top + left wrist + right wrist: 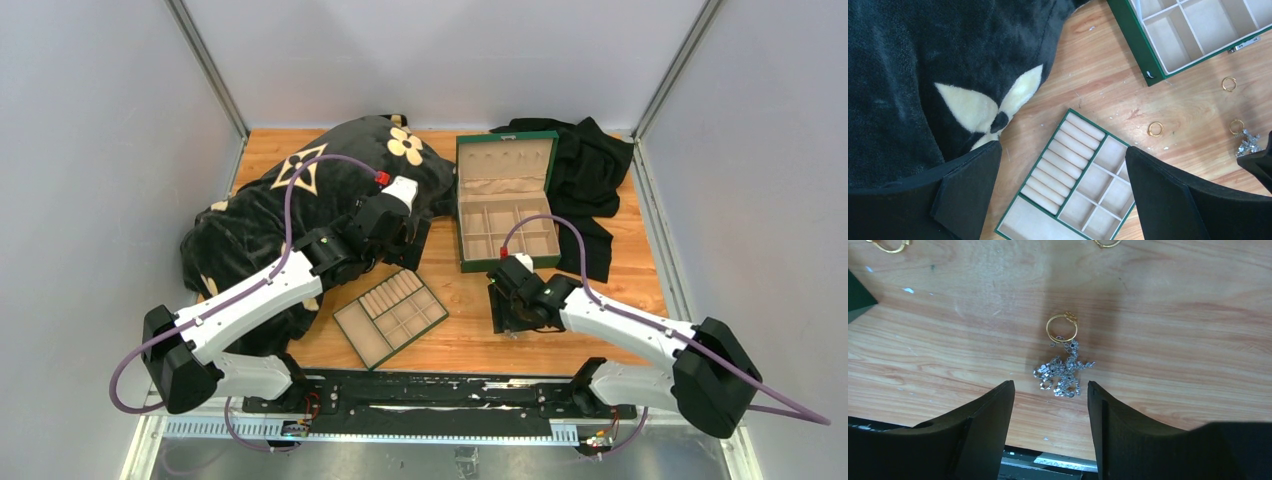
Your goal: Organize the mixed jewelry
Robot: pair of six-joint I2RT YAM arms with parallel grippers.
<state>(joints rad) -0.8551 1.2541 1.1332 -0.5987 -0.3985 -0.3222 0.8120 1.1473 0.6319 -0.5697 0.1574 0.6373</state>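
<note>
The mixed jewelry lies on the wooden table between the box and the tray. A silvery sparkly cluster (pixel 1063 374) touches a thin gold ring (pixel 1062 328). My right gripper (pixel 1049 390) hovers low just short of the cluster, open, nothing between its fingers. In the top view that gripper (pixel 510 312) is in front of the green box (pixel 463 215). My left gripper (pixel 1063 150) is open wide, high above the green tray (pixel 1023 225), holding nothing. The left wrist view shows two more gold rings (pixel 1155 129) (pixel 1229 83) and the cluster (pixel 1248 142).
A black plush blanket (pixel 290 200) with cream flower motifs covers the left of the table, under the left arm. A black cloth (pixel 590 170) lies behind and right of the open box. The tray (pixel 390 318) sits near the front edge, its compartments bare.
</note>
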